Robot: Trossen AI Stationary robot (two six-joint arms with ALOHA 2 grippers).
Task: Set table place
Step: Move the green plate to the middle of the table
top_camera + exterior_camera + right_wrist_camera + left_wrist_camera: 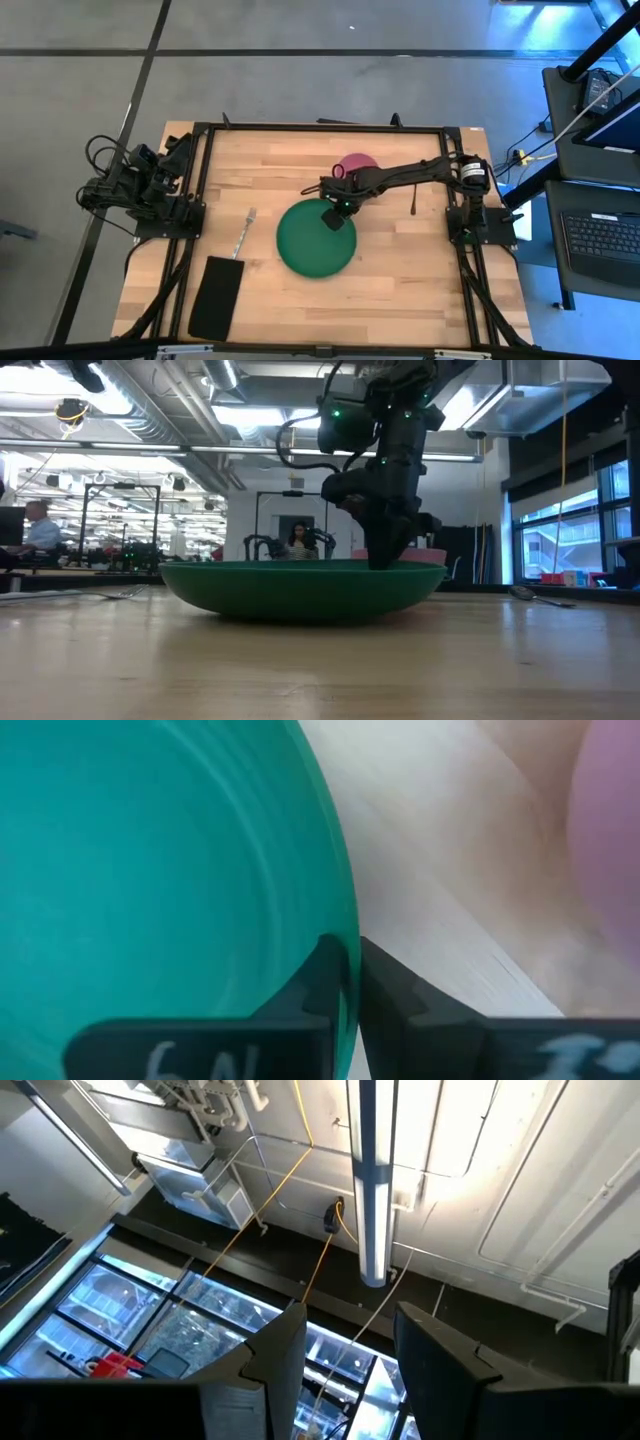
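The round green plate (315, 240) lies on the light-wood table (420, 270), near its middle. My right gripper (338, 212) points down at the plate's far right rim and is shut on it. The pink bowl (357, 163) stands just beyond the plate. The silver fork (243, 230) lies left of the plate. The small dark spoon (412, 200) lies right of it. My left gripper (350, 1370) is open and empty; its arm is folded at the table's left edge (140, 185), and its wrist view shows only the ceiling, walls and windows. My right gripper pinches the green plate's rim (345, 935) between its two fingers, one finger (318, 982) inside the plate and one (390, 995) outside. The fingers come from above, pointing down (385, 540). The plate's underside (300, 610) rests on the table.
A black rectangular cloth (215, 297) lies at the table's near left, below the fork. Black rails (320, 128) frame the table. Bare wood shows near and right of the plate. People sit in the room behind, in the low view (298, 540).
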